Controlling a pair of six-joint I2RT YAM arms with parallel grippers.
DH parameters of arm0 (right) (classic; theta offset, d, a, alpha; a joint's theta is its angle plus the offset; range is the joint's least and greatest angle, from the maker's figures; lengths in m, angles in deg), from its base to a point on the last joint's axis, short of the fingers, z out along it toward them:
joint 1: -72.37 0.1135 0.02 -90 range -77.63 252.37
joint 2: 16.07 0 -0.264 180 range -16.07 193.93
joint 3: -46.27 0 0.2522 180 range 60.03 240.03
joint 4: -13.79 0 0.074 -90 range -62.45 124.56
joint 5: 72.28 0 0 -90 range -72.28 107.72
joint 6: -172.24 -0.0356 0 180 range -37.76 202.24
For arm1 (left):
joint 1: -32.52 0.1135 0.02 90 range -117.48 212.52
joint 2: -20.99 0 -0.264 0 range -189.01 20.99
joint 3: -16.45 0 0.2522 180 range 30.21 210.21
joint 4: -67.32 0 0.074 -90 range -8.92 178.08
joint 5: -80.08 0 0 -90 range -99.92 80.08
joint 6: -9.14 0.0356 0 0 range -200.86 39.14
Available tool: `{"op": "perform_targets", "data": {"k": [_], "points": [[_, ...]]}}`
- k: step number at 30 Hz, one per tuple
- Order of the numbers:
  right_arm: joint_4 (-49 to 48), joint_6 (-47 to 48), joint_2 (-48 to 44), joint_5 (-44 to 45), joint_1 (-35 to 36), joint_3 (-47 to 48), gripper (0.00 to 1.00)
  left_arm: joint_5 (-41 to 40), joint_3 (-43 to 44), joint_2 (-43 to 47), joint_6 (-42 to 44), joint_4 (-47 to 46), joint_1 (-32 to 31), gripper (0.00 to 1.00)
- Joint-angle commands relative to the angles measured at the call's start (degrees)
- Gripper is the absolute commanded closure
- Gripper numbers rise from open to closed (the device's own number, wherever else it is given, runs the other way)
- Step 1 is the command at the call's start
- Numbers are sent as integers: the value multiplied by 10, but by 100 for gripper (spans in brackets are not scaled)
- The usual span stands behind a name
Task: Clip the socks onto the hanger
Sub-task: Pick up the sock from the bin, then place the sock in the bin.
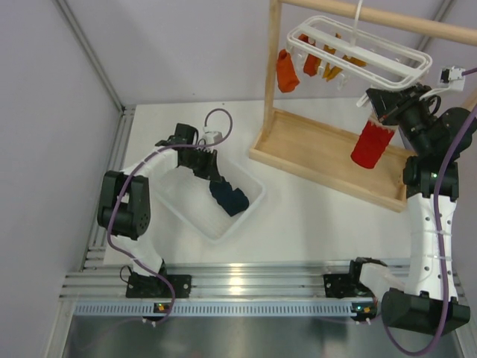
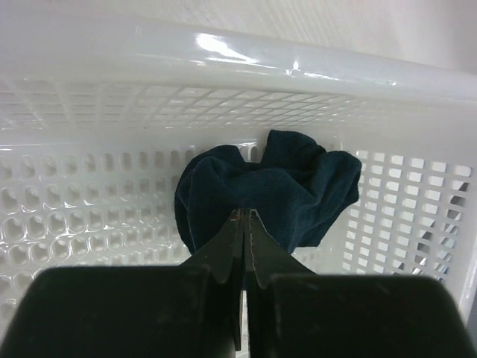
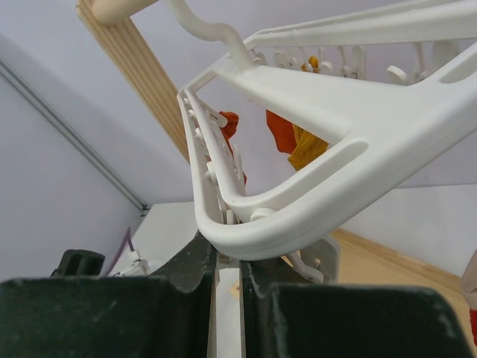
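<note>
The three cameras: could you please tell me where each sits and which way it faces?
Top external: above and behind, looking down at the table; left arm and right arm show.
Left wrist: faces into the basket; left gripper pinches the navy sock.
Right wrist: looks up under the hanger; right gripper shows.
Shared: top view also shows navy sock and hanger.

we get bright, even light from above, and shadows are faint and soft. glare streaks the glossy basket rim (image 2: 223, 48) and the metal rail (image 1: 238, 287). the dark sock (image 2: 268, 186) reads sharp. the hanger (image 3: 313, 149), close to the lens, looks slightly soft.
</note>
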Motion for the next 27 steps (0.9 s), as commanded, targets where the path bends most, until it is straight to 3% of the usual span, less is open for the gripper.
{"op": "perform_targets", "data": {"k": [1,14,27], "points": [[19,15,6,-18,5,11,100,30,31,45,-29,3,1,100],[9,19,-5,-24,4,-5,100,-78,115,119,5,76,16,100],[-11,9,0,-30,4,-19,100,-121,162,145,-4,116,39,100]]}}
